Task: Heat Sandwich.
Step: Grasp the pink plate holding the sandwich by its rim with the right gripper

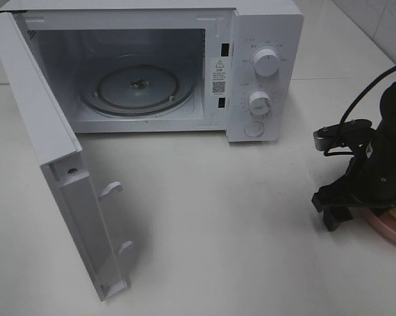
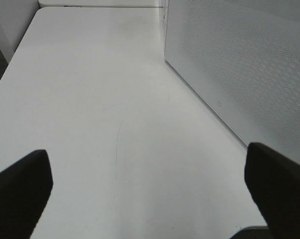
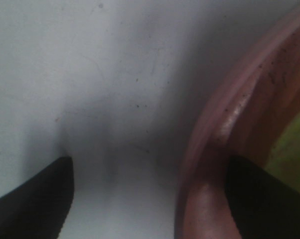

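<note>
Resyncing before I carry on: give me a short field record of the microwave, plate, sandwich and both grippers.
microwave: door swung wide open, nothing on the glass turntable
plate: pink, on the table to the right, outside the microwave
sandwich: on the plate, only a yellow-green sliver shows
right gripper: open, straddling the plate's rim, one finger inside, one outside
left gripper: open, empty, over the table beside the door
step: plate not yet gripped
</note>
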